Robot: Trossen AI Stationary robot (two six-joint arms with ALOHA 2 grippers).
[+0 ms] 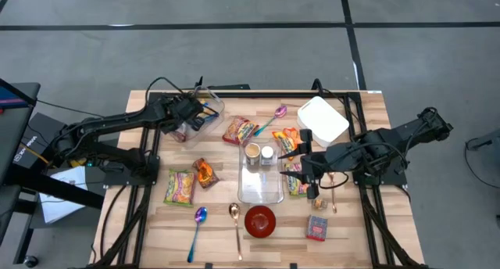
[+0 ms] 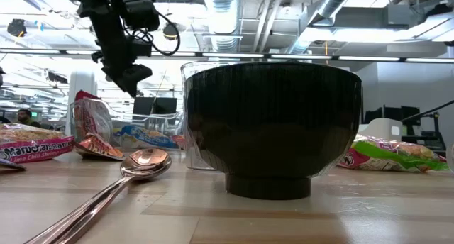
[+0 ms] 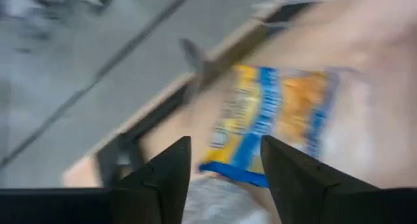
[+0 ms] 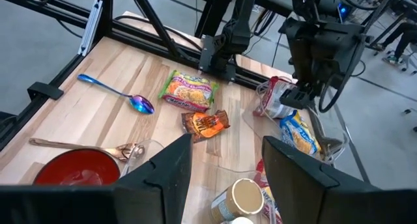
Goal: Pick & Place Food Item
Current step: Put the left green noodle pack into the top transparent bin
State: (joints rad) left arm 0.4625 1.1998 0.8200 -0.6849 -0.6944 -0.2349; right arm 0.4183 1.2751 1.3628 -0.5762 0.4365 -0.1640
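A blue-and-yellow food packet (image 3: 273, 120) lies in a clear bin (image 1: 205, 112) at the table's far left, also visible in the right wrist view (image 4: 296, 134). A red-and-white packet (image 4: 273, 97) leans beside it. My left gripper (image 3: 225, 142) hovers open just above the bin (image 1: 194, 115), and the packet's near edge shows beyond the gap between its fingers. Over the table's right middle, my right gripper (image 4: 225, 139) hangs open and holds nothing (image 1: 306, 161).
A clear tray (image 1: 260, 187) with two jars (image 1: 252, 150) sits mid-table. Near it are a red bowl (image 1: 260, 220), a green noodle packet (image 1: 181, 187), an orange packet (image 1: 205, 173), a red packet (image 1: 240, 130), several spoons (image 1: 236, 222) and a white box (image 1: 322, 120).
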